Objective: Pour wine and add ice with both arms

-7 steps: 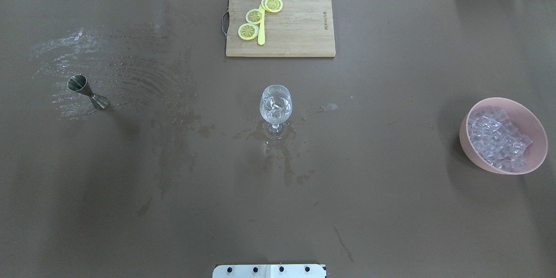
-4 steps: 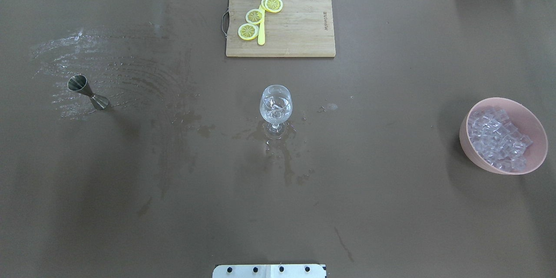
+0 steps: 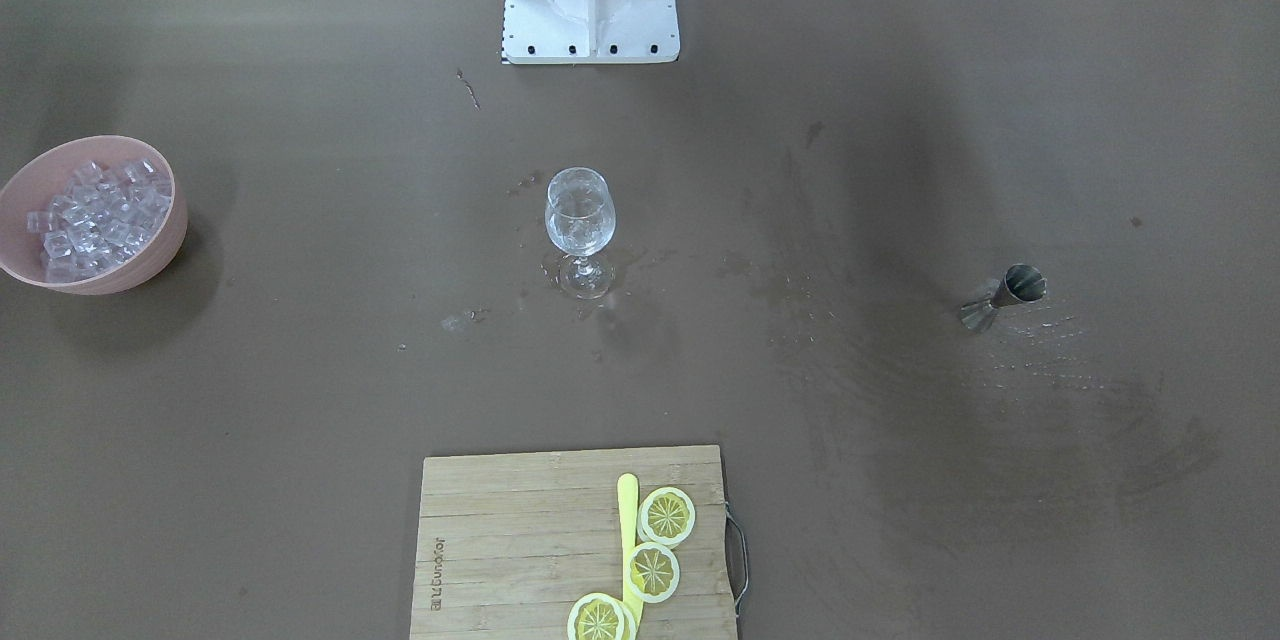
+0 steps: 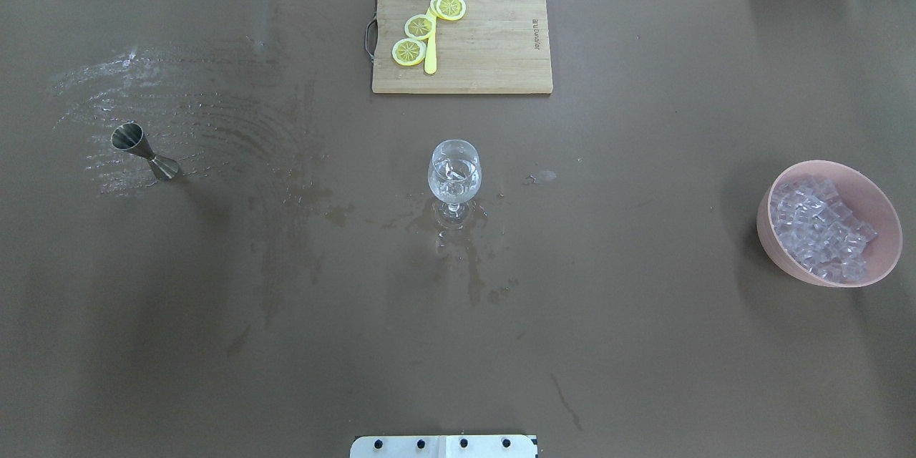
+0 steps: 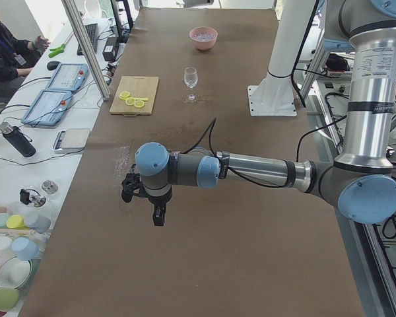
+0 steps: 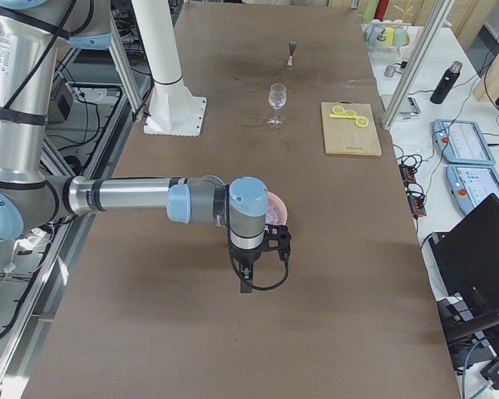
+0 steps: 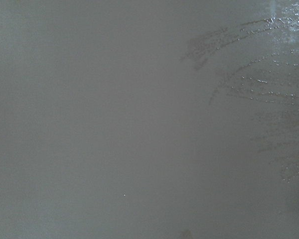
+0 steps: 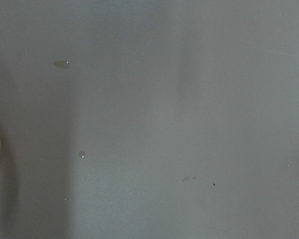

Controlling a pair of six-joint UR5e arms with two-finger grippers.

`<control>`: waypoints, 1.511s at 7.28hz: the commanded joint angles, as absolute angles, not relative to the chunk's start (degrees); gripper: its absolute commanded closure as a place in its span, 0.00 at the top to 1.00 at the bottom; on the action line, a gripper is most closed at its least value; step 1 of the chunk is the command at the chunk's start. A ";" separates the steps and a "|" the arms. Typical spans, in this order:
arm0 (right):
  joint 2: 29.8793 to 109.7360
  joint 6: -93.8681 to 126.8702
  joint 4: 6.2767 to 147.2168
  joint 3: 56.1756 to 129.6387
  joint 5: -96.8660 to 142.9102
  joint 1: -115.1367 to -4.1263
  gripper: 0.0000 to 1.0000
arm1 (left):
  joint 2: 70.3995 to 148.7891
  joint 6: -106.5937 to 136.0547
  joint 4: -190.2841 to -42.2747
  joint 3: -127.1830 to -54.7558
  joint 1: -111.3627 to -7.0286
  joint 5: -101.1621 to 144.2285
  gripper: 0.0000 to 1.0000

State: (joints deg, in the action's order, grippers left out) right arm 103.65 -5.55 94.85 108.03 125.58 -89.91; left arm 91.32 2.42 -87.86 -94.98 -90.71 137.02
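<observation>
1. The left arm [image 5: 264, 170] stretches level toward 9 o'clock in the left side view, and the left gripper [image 5: 158, 220] points to 6 o'clock.
2. The right arm [image 6: 133, 195] reaches toward 3 o'clock in the right side view, and the right gripper [image 6: 245, 281] points to 6 o'clock.
3. Jaw gaps: can't tell.

Clear glossy ice cubes [image 4: 819, 229] heaped in pink bowl [image 4: 882, 215], robot's far right; wine glass [image 4: 454, 172] upright, centre.

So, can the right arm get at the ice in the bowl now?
Probably yes. The right arm hangs close to the bowl, gripper pointing down. The bowl is open on top and nothing stands near the ice. Whether the gripper is open cannot be told.
</observation>
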 commanded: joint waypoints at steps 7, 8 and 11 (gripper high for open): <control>103.71 -5.54 94.83 110.13 125.95 -89.91 1.00 | 91.05 1.93 -88.42 -94.57 -90.70 136.93 0.98; 103.71 -5.54 94.83 110.04 125.95 -89.91 1.00 | 91.05 1.93 -88.33 -94.48 -90.70 136.85 0.98; 103.71 -5.54 94.83 110.56 125.95 -89.91 1.00 | 91.14 1.93 -88.15 -94.48 -90.62 136.76 0.98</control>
State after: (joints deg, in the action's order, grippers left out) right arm 103.71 -5.54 94.83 110.34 125.95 -89.91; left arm 91.07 1.93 -88.22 -94.49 -90.65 136.81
